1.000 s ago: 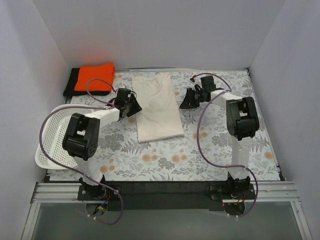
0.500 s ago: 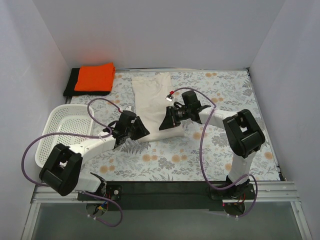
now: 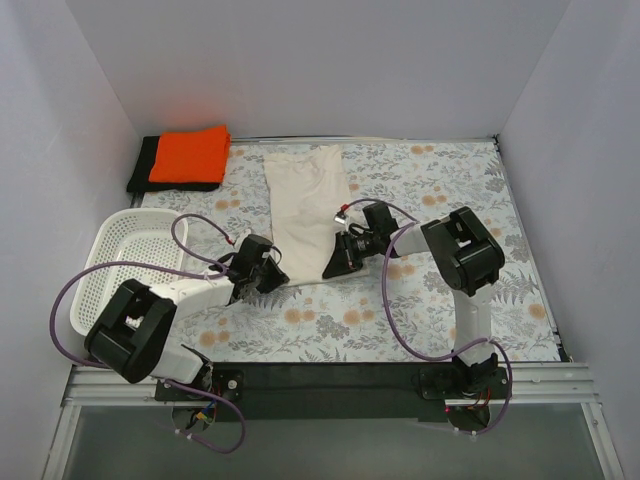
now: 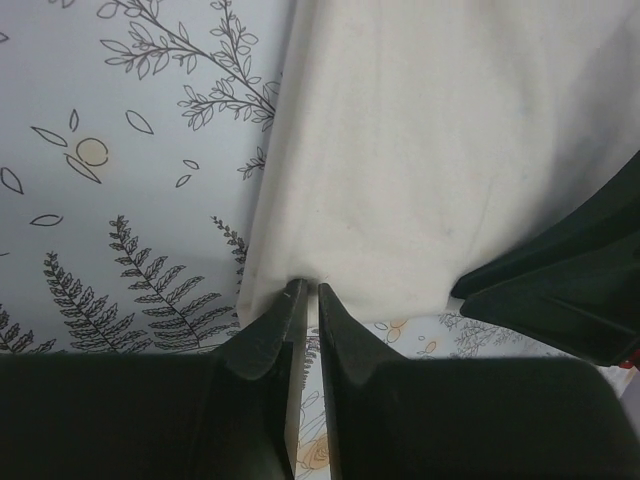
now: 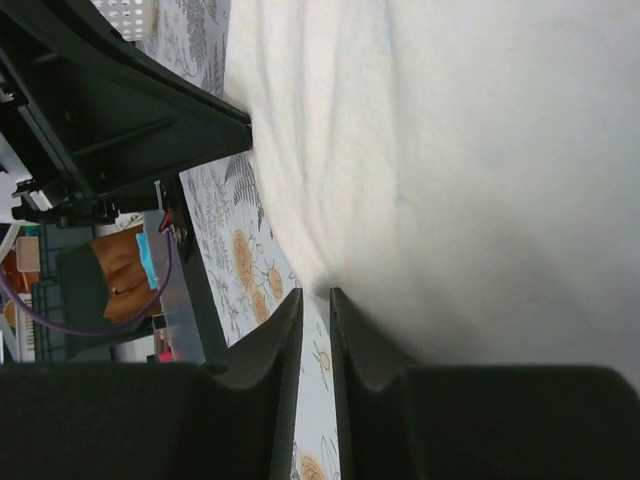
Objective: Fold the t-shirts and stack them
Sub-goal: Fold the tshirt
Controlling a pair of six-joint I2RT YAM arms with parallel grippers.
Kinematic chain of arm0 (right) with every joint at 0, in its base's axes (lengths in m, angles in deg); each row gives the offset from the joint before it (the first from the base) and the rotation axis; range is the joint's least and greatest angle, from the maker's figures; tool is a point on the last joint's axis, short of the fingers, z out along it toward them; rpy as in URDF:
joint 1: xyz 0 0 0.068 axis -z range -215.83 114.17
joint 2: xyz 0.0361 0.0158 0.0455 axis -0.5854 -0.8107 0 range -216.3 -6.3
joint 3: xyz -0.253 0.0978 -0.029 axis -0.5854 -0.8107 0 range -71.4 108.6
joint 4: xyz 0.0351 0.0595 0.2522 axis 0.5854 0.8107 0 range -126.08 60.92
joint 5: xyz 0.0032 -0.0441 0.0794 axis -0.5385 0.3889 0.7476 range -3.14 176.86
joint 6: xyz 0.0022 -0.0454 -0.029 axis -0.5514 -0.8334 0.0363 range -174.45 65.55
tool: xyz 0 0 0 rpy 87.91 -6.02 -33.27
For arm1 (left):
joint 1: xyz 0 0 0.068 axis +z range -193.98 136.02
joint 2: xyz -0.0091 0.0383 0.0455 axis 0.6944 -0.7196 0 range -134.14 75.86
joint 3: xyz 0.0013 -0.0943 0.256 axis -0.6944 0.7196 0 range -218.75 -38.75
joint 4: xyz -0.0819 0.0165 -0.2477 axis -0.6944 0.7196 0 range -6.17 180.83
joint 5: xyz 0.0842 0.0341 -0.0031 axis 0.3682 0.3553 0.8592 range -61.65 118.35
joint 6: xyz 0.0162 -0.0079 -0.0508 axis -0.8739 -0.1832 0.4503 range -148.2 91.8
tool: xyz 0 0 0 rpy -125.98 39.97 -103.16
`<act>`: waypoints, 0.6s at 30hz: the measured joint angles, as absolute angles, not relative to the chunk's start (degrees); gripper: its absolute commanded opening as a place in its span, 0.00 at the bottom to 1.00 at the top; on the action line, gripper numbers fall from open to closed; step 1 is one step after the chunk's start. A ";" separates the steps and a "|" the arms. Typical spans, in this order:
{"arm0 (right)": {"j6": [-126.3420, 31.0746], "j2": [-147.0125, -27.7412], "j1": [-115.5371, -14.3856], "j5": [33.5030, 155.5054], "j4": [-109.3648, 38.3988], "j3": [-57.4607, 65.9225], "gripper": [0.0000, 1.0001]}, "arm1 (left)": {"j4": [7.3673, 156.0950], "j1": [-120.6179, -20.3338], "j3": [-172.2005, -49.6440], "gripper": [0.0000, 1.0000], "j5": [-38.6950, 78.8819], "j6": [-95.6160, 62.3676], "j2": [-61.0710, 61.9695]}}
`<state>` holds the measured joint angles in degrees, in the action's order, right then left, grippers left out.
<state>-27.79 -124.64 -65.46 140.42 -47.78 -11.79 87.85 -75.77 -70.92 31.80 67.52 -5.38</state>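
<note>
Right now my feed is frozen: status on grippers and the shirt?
Left gripper pinched on near hem of cream cotton t-shirt, right gripper sliding along it. Shirt flat on floral tablecloth. Nothing in the way.

cream t-shirt (image 3: 303, 205); orange t-shirt (image 3: 190, 154); black t-shirt (image 3: 141, 168); white basket (image 3: 112, 262); floral-print table (image 3: 440, 180)

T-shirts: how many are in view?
3. Cream t-shirt lies mid-table; orange t-shirt sits folded on the black t-shirt in the far-left corner. The basket looks empty.
</note>
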 measured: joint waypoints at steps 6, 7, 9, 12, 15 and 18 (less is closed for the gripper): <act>-28.52 -121.97 -60.04 142.89 -49.49 -17.27 0.20 | 87.06 -75.77 -69.95 0.11 32.30 69.90 -4.92; -28.86 -120.71 -58.71 142.59 -49.27 -18.67 0.20 | 87.08 -75.77 -69.95 0.11 32.32 70.03 -4.92; -29.65 -118.37 -56.19 141.67 -48.94 -21.21 0.20 | 87.19 -75.77 -69.95 0.11 32.39 70.25 -4.90; -30.42 -116.73 -52.89 140.95 -48.70 -23.79 0.20 | 87.34 -75.77 -70.00 0.11 32.41 70.23 -4.92; -30.20 -116.58 -51.49 141.41 -49.47 -25.25 0.20 | 88.35 -75.77 -70.63 0.11 32.39 70.12 -5.20; -30.15 -115.64 -51.28 140.82 -50.12 -26.28 0.20 | 90.27 -75.77 -71.94 0.14 32.32 69.68 -5.73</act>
